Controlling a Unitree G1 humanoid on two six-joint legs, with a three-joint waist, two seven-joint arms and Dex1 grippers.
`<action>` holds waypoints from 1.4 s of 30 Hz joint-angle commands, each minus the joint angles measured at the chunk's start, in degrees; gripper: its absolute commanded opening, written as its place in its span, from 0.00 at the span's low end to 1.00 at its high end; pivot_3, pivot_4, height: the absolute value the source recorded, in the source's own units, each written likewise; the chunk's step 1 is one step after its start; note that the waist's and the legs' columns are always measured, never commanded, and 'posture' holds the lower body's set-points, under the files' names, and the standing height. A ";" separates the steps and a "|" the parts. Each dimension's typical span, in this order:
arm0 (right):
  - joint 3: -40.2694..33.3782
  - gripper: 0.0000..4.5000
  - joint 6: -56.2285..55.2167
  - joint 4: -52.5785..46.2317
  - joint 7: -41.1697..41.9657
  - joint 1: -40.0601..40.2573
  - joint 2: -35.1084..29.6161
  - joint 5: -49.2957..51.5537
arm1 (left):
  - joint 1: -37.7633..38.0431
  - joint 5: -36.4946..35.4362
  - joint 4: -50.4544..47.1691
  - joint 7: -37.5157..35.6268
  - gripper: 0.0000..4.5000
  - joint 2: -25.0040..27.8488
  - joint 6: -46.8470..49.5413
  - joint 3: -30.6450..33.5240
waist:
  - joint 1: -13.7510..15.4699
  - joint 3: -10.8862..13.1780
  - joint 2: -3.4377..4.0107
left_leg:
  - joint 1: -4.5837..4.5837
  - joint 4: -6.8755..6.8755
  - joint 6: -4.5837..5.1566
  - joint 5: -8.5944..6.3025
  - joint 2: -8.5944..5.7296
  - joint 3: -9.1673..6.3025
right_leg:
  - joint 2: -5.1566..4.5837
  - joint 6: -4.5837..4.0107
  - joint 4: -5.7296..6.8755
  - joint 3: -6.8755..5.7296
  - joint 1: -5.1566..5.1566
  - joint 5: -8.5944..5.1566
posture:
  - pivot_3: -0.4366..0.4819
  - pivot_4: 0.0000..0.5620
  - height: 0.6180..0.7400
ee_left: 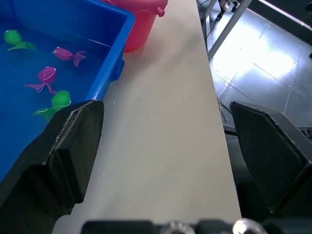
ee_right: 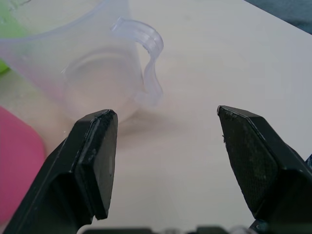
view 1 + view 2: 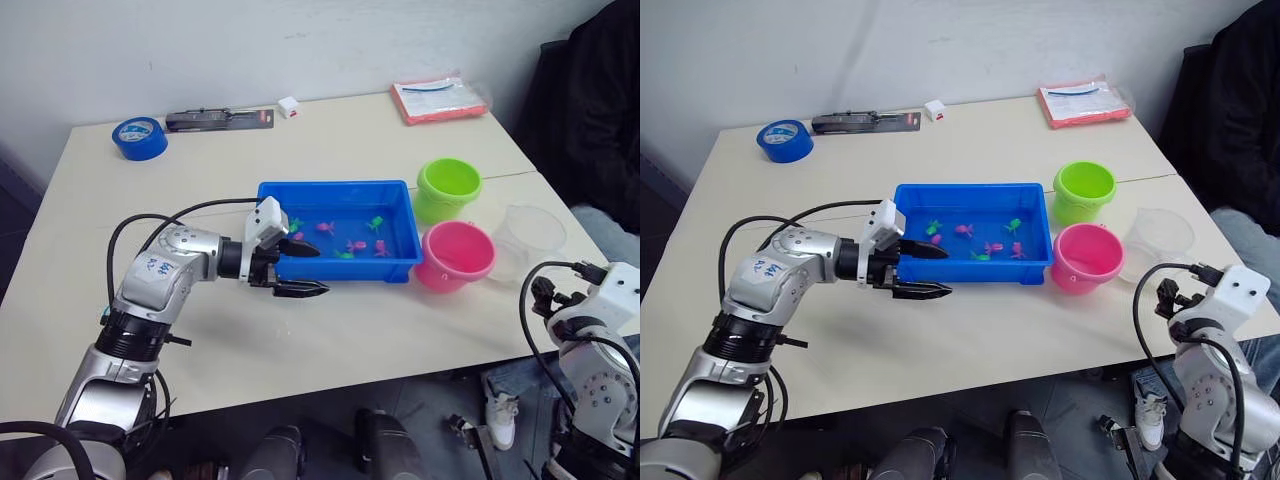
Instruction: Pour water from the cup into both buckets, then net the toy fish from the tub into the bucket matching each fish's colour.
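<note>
The blue tub (image 3: 400, 268) sits mid-table with several pink and green toy fish (image 1: 46, 75) in shallow water. My left gripper (image 3: 320, 270) is open and empty at the tub's near-left corner, one finger over the rim and the other over the bare table. To the right of the tub stand the green bucket (image 3: 448, 188) and, nearer to me, the pink bucket (image 3: 456, 255). Right of the pink bucket is the clear cup (image 3: 527, 238), upright. My right gripper (image 2: 165, 161) is open, with the cup's handle (image 2: 148, 63) just ahead of its fingers and apart from them.
At the back of the table lie a blue tape roll (image 3: 139, 137), a black packaged tool (image 3: 220, 120), a small white block (image 3: 288, 106) and a red-edged packet (image 3: 438, 100). A person in dark clothes (image 3: 590, 110) sits at the right. The table's front edge (image 1: 219, 146) is well away from my left gripper.
</note>
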 commanded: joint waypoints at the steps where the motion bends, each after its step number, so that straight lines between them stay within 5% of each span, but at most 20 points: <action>1: -0.05 1.00 -4.62 4.14 -0.74 -2.91 0.03 -0.69 | -1.61 -0.35 -2.05 -0.65 0.99 0.97 0.35 0.56 | -0.10 -0.01 0.01 | 0.01 0.00 0.00 0.00 0.01 0.00 | 0.01 0.00 0.00 0.00 0.00 0.00 | 0.48 0.27 1.00; 37: 5.37 1.00 -36.51 32.94 -2.00 -12.74 -4.07 -8.29 | 0.02 -0.70 -6.81 2.48 0.99 5.19 3.12 2.28 | -1.46 -0.01 0.07 | 0.01 -0.05 0.00 0.00 0.03 0.06 | 0.03 0.00 0.00 0.04 -0.04 0.00 | 0.48 0.27 1.00; 40: 6.10 0.81 -37.14 32.55 -1.83 -12.47 -4.20 -8.72 | 0.26 -0.85 -6.80 2.47 1.00 5.38 3.20 2.46 | -1.46 -0.01 0.07 | 0.01 -0.05 0.00 0.00 0.02 0.06 | 0.03 0.00 0.00 0.05 -0.04 0.00 | 0.48 0.27 1.00; 42: 6.24 0.58 -37.33 31.98 -1.84 -12.29 -4.30 -8.51 | 0.41 -0.93 -6.86 2.53 1.00 5.40 3.39 2.52 | -1.46 -0.01 0.07 | 0.01 -0.05 0.00 0.00 0.02 0.06 | 0.03 0.00 0.00 0.05 -0.04 0.00 | 0.48 0.27 1.00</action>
